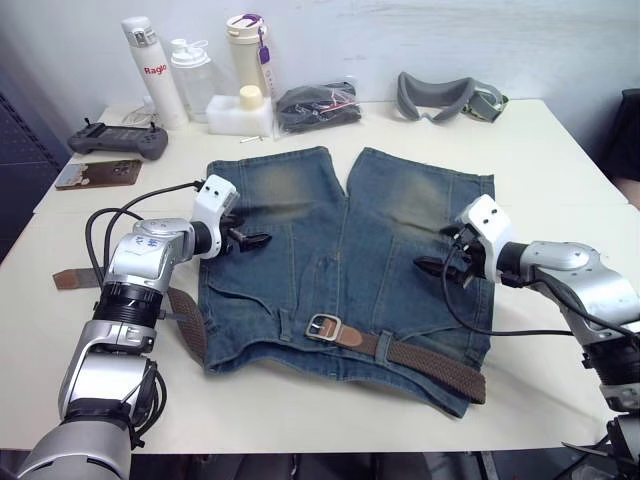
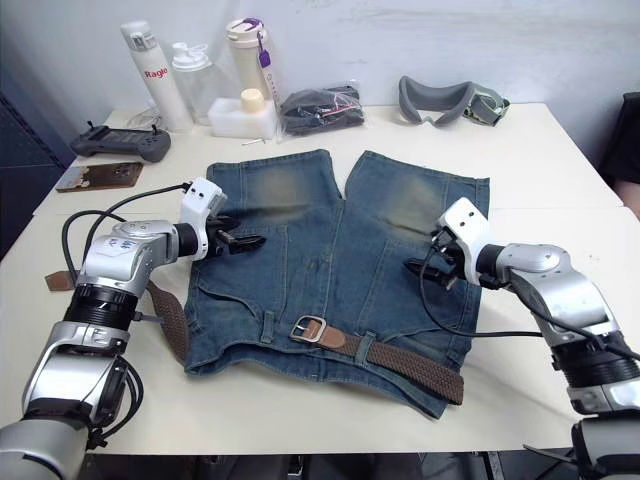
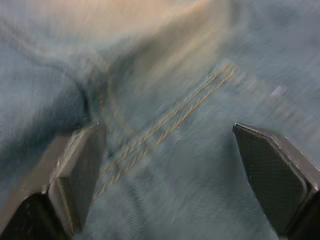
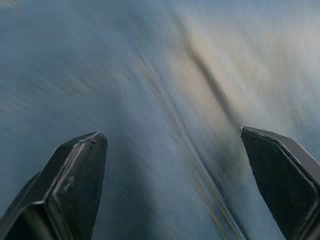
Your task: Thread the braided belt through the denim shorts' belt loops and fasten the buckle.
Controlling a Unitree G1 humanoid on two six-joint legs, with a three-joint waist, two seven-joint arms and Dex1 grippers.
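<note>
From my feed the denim shorts [image 1: 340, 270] lie flat mid-table, with the braided belt [image 1: 440, 367] along the waistband at 6 o'clock and the buckle [image 1: 322, 327] near its middle. Left gripper [image 1: 252, 240] and right gripper [image 1: 432, 266] hover over the legs, both with jaws spread wide, holding nothing.

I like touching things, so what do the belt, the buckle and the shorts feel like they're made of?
The belt looks like woven fabric cord: olive-brown with a visible braided weave, and smooth brown trim, probably leather, by the buckle. The buckle looks like shiny silvery metal. The shorts look like blue denim, faded with yellowish worn patches and tan stitched seams.
</note>
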